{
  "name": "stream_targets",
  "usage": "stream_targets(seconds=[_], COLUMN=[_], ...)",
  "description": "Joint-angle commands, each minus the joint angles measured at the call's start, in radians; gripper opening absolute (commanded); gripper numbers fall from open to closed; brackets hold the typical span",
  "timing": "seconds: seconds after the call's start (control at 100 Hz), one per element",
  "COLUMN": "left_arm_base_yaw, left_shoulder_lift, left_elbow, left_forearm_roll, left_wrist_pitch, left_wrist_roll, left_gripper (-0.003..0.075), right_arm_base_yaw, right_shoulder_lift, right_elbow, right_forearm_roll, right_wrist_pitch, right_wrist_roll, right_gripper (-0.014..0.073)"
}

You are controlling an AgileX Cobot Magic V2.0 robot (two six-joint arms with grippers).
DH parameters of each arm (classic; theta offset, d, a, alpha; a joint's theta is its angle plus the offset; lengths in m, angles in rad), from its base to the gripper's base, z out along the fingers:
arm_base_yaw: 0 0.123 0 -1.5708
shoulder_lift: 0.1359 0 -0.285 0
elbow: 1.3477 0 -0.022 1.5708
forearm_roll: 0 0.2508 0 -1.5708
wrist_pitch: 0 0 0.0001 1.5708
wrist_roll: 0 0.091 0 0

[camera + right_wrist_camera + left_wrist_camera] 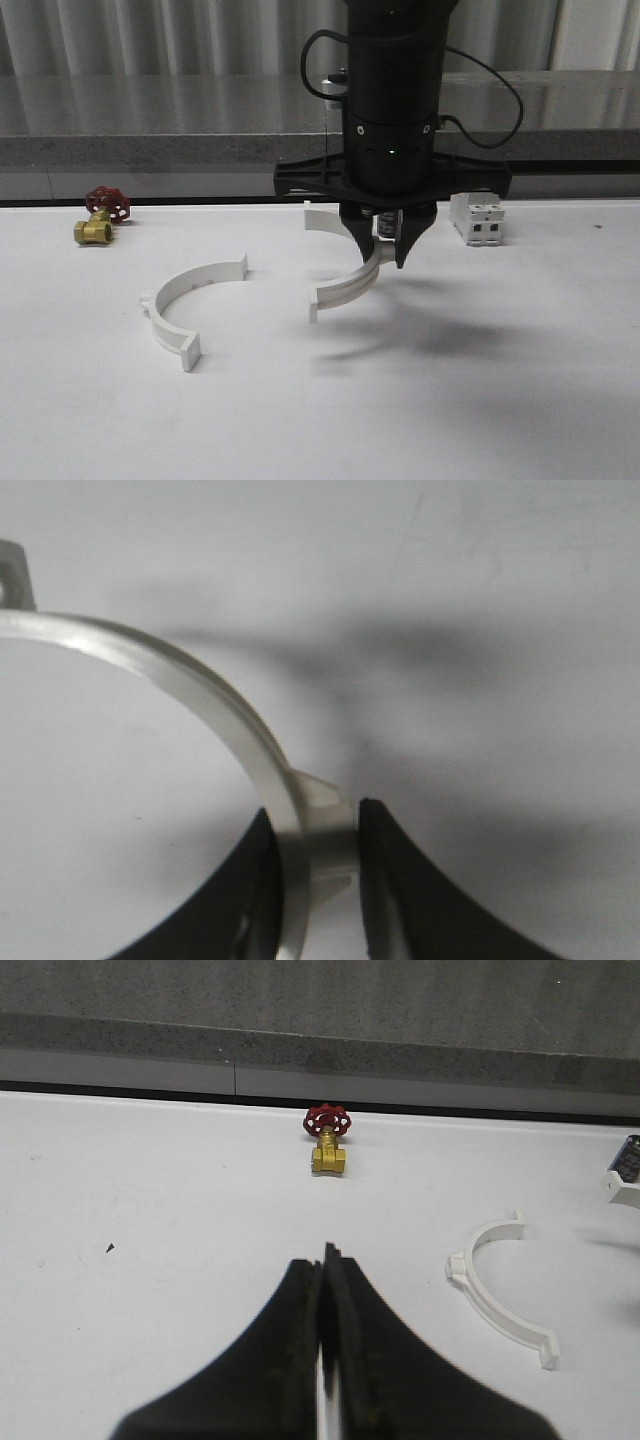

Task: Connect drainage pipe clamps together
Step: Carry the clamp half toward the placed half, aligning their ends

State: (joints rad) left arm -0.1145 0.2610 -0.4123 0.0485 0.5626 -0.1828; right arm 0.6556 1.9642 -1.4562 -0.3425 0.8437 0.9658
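One white drainage pipe clamp half (190,300) lies flat on the white table at the left, its open side facing right; it also appears in the left wrist view (500,1295). My right gripper (385,250) hangs at the table's middle, shut on the mid-arc tab of the second clamp half (345,285), which is lifted a little above the table with its shadow beneath. In the right wrist view the fingers (400,880) pinch that clamp half (200,680) at its tab. My left gripper (328,1260) is shut with nothing in it, over bare table.
A brass valve with a red handwheel (100,215) sits at the back left, also visible in the left wrist view (327,1140). A white breaker (477,220) stands at the back right. A grey ledge (150,150) runs along the table's far edge.
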Motion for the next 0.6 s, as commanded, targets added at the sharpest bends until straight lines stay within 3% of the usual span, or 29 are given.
stream_targets(seconds=[0.0, 0.59], left_arm_base_yaw=[0.002, 0.002], left_shoulder_lift=[0.008, 0.008], left_elbow=[-0.027, -0.027], left_forearm_roll=[0.000, 0.000], left_wrist_pitch=[-0.074, -0.074], left_wrist_roll=[-0.002, -0.002], left_gripper=[-0.0020, -0.0020], right_arm_base_yaw=[-0.001, 0.010], right_shoulder_lift=[-0.055, -0.050], right_elbow=[-0.030, -0.032], right_forearm_roll=[-0.033, 0.078], right_wrist_pitch=[-0.003, -0.101], right_wrist_roll=[0.000, 0.060], right_gripper=[-0.0055, -0.0055])
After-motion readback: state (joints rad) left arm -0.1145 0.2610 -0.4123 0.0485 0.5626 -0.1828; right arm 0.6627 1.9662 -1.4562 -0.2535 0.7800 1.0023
